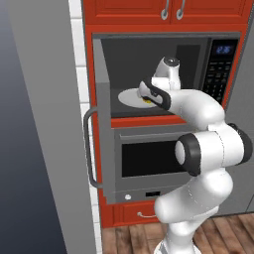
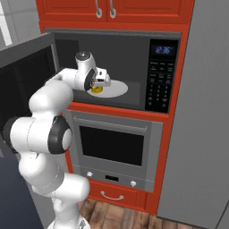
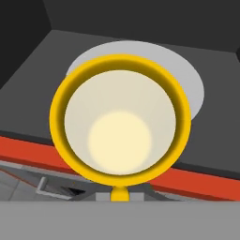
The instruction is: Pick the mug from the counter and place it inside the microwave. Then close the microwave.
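The gripper (image 1: 149, 98) reached into the open microwave (image 2: 134, 40), its jaws drawn tight on the mug (image 3: 120, 119), which hung from it over the near edge of the white plate (image 2: 117, 89). In the hand view the mug's mouth faced straight up at the camera, the yellow rim a full ring around a cream inside, so its long axis ran along the gripper's own line. Its handle showed as a small yellow stub at 6 o'clock of the rim. In the base views only a sliver of yellow showed beneath the hand, and whether the mug's base touched the plate could not be told.

The plate lay past the mug, its bare part spreading to 1 and 2 o'clock of the rim in the hand view, on the dark floor of the cavity. The red front edge of the cabinet (image 3: 28, 150) crossed under the mug from 8 to 4 o'clock.

The door (image 1: 101, 134) stood swung out at 9 o'clock of the cavity in the left base view, bar handle (image 1: 89, 149) toward the camera. The keypad (image 2: 157, 85) sat at 3 o'clock of the plate, a blue display (image 2: 163, 49) above it. The oven (image 2: 114, 147) sat right below the microwave, with a red drawer (image 2: 112, 194) under it and red cupboard doors (image 2: 107, 9) above. The arm's elbow (image 1: 213, 149) stood in front of the oven.
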You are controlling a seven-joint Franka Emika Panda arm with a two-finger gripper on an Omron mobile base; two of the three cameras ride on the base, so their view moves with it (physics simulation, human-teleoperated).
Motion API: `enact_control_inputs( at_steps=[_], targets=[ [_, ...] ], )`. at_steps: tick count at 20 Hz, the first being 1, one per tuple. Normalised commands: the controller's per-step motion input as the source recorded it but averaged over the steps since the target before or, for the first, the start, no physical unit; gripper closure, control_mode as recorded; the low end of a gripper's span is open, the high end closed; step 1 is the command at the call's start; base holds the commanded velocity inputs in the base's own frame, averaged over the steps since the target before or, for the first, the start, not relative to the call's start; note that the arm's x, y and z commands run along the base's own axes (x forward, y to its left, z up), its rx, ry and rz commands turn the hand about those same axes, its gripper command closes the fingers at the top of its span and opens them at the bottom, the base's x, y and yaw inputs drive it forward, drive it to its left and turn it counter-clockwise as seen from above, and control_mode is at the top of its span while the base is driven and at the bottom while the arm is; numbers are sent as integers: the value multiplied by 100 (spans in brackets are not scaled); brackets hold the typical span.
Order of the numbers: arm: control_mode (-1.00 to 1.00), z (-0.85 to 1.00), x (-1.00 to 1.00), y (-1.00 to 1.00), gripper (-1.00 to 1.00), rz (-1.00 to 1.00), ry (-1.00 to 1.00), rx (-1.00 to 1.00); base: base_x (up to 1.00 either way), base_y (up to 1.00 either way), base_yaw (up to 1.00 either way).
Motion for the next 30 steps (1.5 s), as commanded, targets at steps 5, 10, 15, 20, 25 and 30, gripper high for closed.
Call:
enact_control_inputs(
  at_steps=[5, 10, 15, 20, 25, 30],
  targets=[
    [-100, -16, 46, 0, 100, 0, 1, 0, 0, 0, 0],
    [-100, -23, 23, 0, 100, 0, 3, 0, 0, 0, 0],
    [-100, -10, 25, 0, 100, 0, 0, 0, 0, 0, 0],
    [-100, -14, 36, 0, 100, 0, 0, 0, 0, 0, 0],
    [-100, 0, 40, 0, 100, 0, 0, 0, 0, 0, 0],
    [-100, -6, 25, 0, 100, 0, 0, 0, 0, 0, 0]
  ],
)
